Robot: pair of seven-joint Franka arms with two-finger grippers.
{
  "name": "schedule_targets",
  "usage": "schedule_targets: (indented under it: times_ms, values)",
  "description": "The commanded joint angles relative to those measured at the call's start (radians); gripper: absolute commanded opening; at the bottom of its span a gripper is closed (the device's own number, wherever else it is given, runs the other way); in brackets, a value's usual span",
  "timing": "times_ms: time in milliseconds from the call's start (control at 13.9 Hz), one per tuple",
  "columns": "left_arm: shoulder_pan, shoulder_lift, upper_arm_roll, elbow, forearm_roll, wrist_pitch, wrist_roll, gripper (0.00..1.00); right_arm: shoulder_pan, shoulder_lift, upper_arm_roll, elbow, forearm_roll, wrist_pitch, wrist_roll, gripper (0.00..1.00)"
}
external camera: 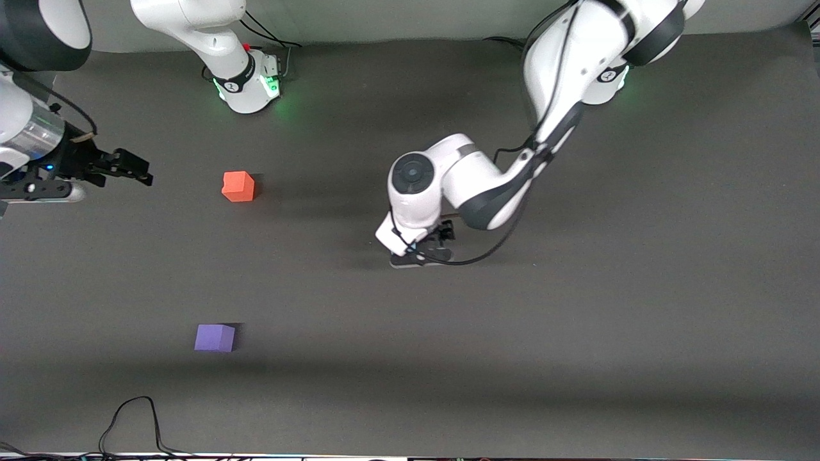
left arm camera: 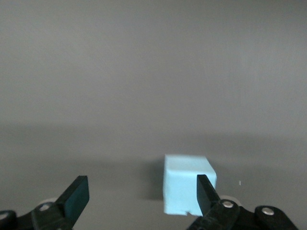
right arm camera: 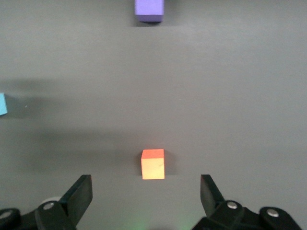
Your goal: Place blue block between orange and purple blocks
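Note:
The blue block (left arm camera: 184,182) lies on the table below the open fingers of my left gripper (left arm camera: 142,191). In the front view my left gripper (external camera: 424,251) is well above the table's middle and hides the blue block. The orange block (external camera: 238,186) lies toward the right arm's end. The purple block (external camera: 215,337) lies nearer the front camera than the orange one. My right gripper (external camera: 137,169) hangs open and empty near the right arm's end of the table. Its view shows the orange block (right arm camera: 153,164), the purple block (right arm camera: 149,10) and the blue block's edge (right arm camera: 3,104).
A black cable (external camera: 131,419) loops on the dark grey table (external camera: 576,333) near the front edge. The right arm's base (external camera: 246,80) and the left arm's base (external camera: 605,83) stand along the back.

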Motion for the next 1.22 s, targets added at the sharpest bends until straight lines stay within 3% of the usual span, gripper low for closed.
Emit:
schedule_targets:
  times_ms: [0,72,215,359,503,718,862,1006,1149]
  values:
    - [0.17,-0.162,-0.025,-0.045,-0.048,-0.092,0.136,1.0,0.099,0.02,-0.002,0.033,0.024,-0.016,-0.006,1.0]
    - [0.224,-0.205,-0.02,-0.046,-0.071,-0.112,0.191,1.0,0.122,0.056,0.005,0.056,0.062,-0.007,0.0,1.0]
    - [0.291,-0.289,0.034,-0.043,-0.129,-0.252,0.383,1.0,0.111,0.144,0.107,0.108,0.137,0.036,0.04,1.0]
    - [0.284,-0.409,0.215,-0.061,-0.243,-0.358,0.53,1.0,0.111,0.219,0.202,0.132,0.138,0.124,0.194,1.0]
    - [0.299,-0.531,0.315,-0.171,-0.259,-0.371,0.694,1.0,0.114,0.313,0.311,0.159,0.103,0.207,0.368,1.0]
    - [0.301,-0.633,0.394,-0.294,-0.257,-0.345,0.753,1.0,0.118,0.452,0.444,0.203,-0.043,0.299,0.566,1.0]
    - [0.35,-0.642,0.403,-0.307,-0.251,-0.353,0.773,1.0,0.121,0.576,0.536,0.243,-0.17,0.367,0.731,1.0]
    - [0.37,-0.645,0.406,-0.307,-0.257,-0.348,0.843,1.0,0.122,0.694,0.593,0.281,-0.311,0.402,0.868,1.0]
    - [0.388,-0.647,0.402,-0.301,-0.257,-0.354,0.861,1.0,0.124,0.771,0.61,0.294,-0.379,0.464,0.954,1.0]
